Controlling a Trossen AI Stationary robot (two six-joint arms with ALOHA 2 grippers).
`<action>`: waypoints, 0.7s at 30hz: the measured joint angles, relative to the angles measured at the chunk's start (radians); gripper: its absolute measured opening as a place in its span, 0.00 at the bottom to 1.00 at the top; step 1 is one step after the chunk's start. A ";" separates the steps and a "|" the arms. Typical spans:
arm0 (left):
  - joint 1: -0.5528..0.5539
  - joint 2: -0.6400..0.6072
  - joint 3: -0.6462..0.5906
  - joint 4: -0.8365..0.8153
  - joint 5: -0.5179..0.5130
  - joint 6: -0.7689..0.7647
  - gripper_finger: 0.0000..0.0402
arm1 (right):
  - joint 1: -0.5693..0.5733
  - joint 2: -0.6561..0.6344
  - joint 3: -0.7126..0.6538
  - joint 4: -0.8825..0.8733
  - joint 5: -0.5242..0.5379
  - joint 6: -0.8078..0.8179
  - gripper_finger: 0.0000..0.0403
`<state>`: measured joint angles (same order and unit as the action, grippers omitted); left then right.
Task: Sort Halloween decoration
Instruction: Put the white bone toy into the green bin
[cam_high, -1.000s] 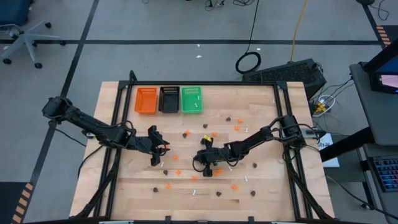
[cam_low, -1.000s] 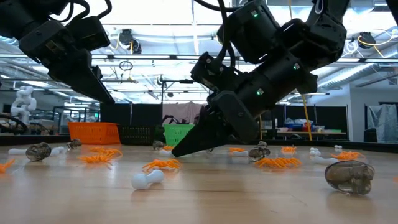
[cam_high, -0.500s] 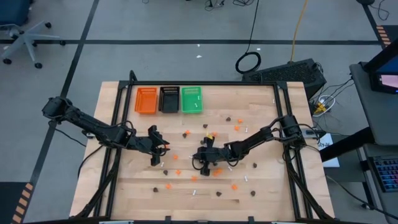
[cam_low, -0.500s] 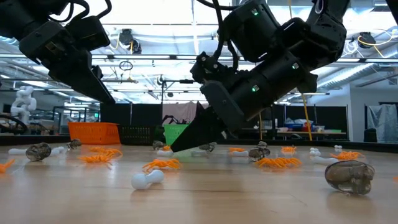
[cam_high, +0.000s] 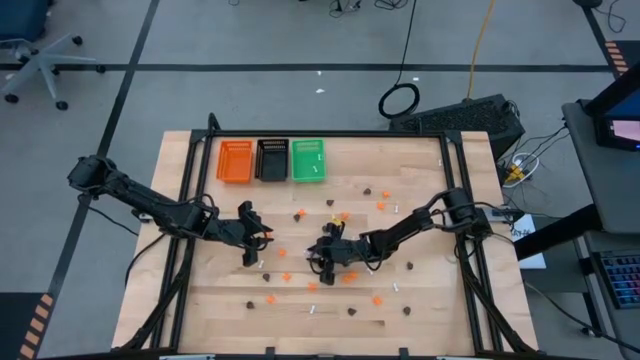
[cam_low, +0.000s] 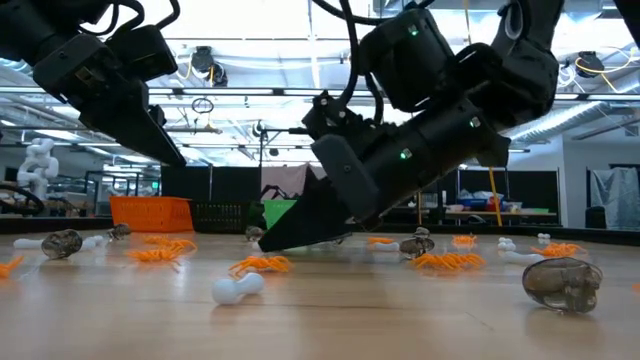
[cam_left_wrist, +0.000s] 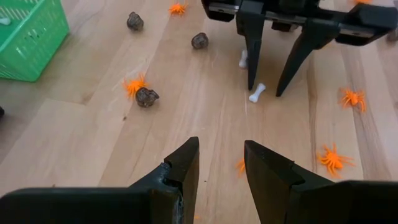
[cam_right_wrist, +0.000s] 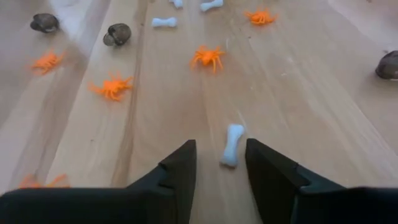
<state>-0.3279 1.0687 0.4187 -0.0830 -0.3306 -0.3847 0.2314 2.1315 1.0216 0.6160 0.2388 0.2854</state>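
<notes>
Orange spiders (cam_right_wrist: 208, 57), dark skulls (cam_right_wrist: 117, 34) and white bones lie scattered flat on the wooden table (cam_high: 420, 300). My right gripper (cam_high: 322, 258) is near the table's middle, low and open. Its fingers stand on either side of one white bone (cam_right_wrist: 231, 144), also seen as the bone (cam_left_wrist: 257, 93) in the left wrist view, without touching it. My left gripper (cam_high: 264, 239) hovers to the left of it, open and holding nothing, its fingers (cam_left_wrist: 186, 165) pointing toward the right gripper. The orange tray (cam_high: 235, 161), black tray (cam_high: 271, 160) and green tray (cam_high: 308, 160) stand at the far edge.
More spiders (cam_left_wrist: 334, 158), skulls (cam_low: 562, 283) and bones (cam_low: 237, 288) are strewn around both grippers and toward the near edge. Black frame rails (cam_high: 186, 220) run along the table's left and right sides. Bare wood lies at the far right corner.
My right gripper has rolled a little about its own axis and its fingertips have stayed close to the table, with the fingers parting on either side of the white bone. The bone has stayed where it was.
</notes>
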 joint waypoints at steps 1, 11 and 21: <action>0.000 0.000 0.000 0.001 0.000 0.000 0.31 | 0.000 0.006 0.000 0.003 0.002 0.007 0.31; 0.000 0.000 0.000 -0.003 0.000 0.000 0.31 | -0.001 0.017 0.002 -0.030 0.014 -0.009 0.02; -0.001 0.000 0.000 -0.005 0.000 0.000 0.31 | -0.002 -0.083 -0.005 -0.065 -0.020 -0.159 0.01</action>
<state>-0.3288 1.0687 0.4187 -0.0881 -0.3305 -0.3851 0.2292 2.0481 1.0164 0.5509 0.2187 0.1268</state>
